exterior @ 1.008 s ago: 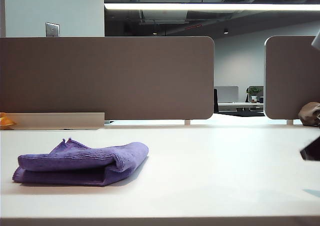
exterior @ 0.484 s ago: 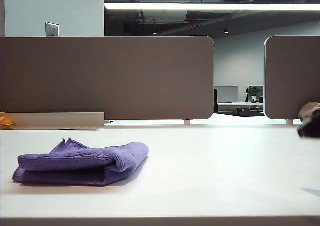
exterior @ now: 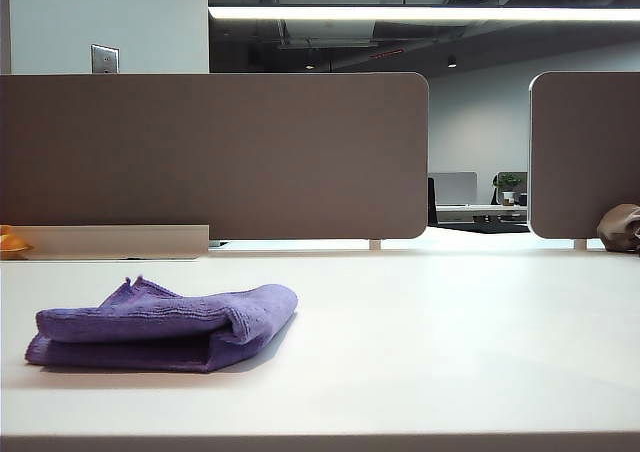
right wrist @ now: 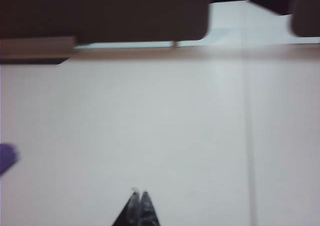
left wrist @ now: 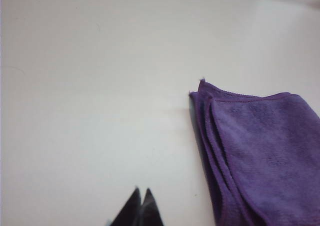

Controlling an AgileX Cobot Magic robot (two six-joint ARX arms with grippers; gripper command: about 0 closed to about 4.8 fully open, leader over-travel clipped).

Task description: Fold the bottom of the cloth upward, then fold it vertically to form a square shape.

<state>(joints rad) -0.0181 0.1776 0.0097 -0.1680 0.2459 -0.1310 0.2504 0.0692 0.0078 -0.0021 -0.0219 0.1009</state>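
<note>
Left gripper [left wrist: 141,206] closed, empty, over bare table [left wrist: 90,111] just beside purple microfibre cloth [left wrist: 255,151]. Right gripper [right wrist: 138,206] closed, empty, well apart from it. Cloth [exterior: 160,327] on table's left, stacked in layers, roughly square. Both folds look done; nothing left except maybe tidying edges.

Pale, matte table [exterior: 430,322], surface plain and off-white, running back to grey divider panels [exterior: 215,157] at its far edge. Lying directly on it: the cloth [exterior: 165,327], purple, folded into a thick stacked bundle with several layered hems showing along one side; it sits flat on the tabletop just beside the closed tips of the left gripper [left wrist: 141,206], apart from them, while in the right wrist view only a purple sliver shows, well off to the side of the closed right gripper [right wrist: 137,206]. A small brown lumpy object [exterior: 620,228] rests at the table's far right edge, well apart from the cloth.
</note>
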